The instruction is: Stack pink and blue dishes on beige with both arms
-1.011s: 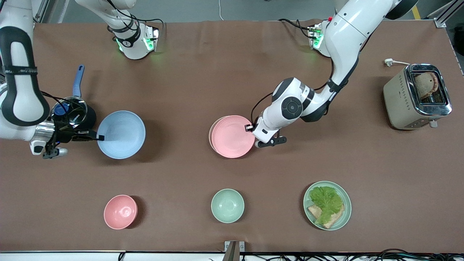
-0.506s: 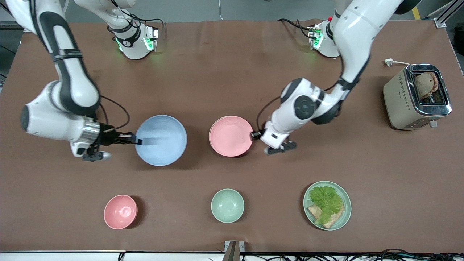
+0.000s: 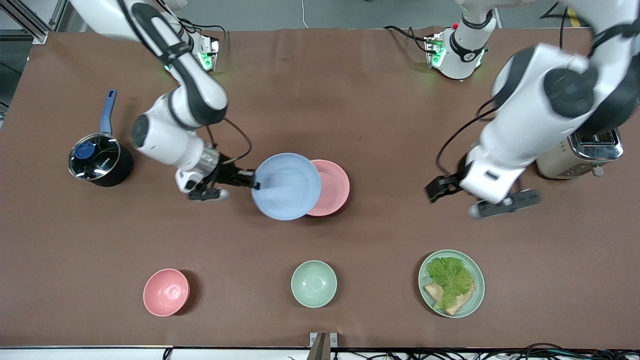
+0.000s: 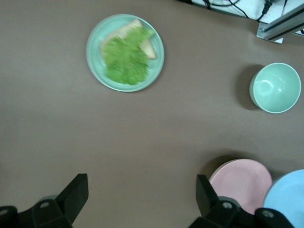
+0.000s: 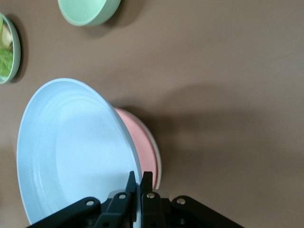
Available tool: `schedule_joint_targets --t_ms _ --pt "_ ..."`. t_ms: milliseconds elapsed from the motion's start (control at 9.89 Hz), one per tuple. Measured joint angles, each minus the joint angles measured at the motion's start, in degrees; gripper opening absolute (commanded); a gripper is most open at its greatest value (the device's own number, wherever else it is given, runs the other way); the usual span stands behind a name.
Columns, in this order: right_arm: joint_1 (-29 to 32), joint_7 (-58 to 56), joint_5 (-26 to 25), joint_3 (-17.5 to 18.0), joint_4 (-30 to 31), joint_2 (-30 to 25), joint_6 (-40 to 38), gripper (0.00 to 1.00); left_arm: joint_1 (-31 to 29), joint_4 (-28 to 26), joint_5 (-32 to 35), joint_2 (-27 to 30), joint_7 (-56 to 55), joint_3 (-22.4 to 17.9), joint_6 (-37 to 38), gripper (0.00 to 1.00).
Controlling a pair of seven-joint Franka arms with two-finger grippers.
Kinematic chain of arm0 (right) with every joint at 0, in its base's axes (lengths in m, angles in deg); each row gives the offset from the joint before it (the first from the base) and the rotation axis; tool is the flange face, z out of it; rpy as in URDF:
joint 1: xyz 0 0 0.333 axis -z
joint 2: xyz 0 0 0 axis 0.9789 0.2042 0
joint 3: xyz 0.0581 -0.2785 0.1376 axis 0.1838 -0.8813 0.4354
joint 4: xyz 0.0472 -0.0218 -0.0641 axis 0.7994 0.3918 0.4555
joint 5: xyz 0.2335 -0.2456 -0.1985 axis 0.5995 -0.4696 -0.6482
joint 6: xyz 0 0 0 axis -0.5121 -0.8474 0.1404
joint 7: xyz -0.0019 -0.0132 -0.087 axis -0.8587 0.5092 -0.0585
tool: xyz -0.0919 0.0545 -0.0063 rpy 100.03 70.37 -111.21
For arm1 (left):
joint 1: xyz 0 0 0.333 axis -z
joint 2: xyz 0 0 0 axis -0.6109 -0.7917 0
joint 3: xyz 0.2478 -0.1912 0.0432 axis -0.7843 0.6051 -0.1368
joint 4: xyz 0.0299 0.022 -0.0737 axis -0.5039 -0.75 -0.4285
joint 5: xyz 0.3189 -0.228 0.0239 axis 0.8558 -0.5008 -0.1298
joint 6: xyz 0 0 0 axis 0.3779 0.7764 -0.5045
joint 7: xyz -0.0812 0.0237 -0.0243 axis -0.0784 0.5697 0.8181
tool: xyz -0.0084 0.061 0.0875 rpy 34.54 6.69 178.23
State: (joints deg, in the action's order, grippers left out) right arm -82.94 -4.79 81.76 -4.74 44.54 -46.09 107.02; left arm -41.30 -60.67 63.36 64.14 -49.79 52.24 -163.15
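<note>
- Right gripper (image 3: 254, 184): fingers (image 5: 131, 183) pinched on the rim of the blue plate (image 3: 286, 186), held in the air partly over the pink plate (image 3: 332, 187).
- Pink plate: rests on the beige plate (image 5: 158, 164), mid-bench.
- Left gripper (image 4: 140, 199): fingers spread wide, empty, over bare bench (image 3: 380, 130) near the toaster (image 3: 580, 152).

I can only see a thin cream edge of the beige plate (image 5: 158, 164) under the pink plate (image 5: 142, 149). In my front view the blue plate (image 3: 286, 186) covers part of the pink plate, and the beige plate does not show at all. My left arm (image 3: 530, 120) looks blurry and hides most of the toaster (image 3: 592, 150). The left wrist view cuts off the blue plate at its edge. The right wrist view cuts off the green plate with lettuce (image 5: 8, 47).
</note>
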Motion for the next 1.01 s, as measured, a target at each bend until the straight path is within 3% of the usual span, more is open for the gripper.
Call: schedule_joint_targets --t_ms 404,506,809,910,1011 --pt "-7.33 3.15 0.0 0.04 0.67 7.47 10.99 0.03 -8.27 1.25 -0.52 8.28 17.21 -0.62 9.36 1.0" --pt "-8.08 3.17 0.0 0.04 0.62 8.84 12.58 0.03 -7.6 0.96 -2.21 10.48 20.03 -3.25 11.21 1.0" --pt "-8.52 3.17 0.01 0.02 0.53 10.57 14.56 0.08 1.71 -4.26 -6.16 17.5 28.92 -19.32 14.26 1.0" --pt "-8.62 3.17 0.01 0.02 0.52 11.02 14.87 0.2 2.76 -6.12 -6.36 19.17 29.82 -21.0 14.4 1.0" --pt "-8.65 3.17 0.01 -0.01 0.51 11.27 15.22 0.38 3.73 -7.29 -6.39 20.26 29.97 -21.77 14.44 1.0"
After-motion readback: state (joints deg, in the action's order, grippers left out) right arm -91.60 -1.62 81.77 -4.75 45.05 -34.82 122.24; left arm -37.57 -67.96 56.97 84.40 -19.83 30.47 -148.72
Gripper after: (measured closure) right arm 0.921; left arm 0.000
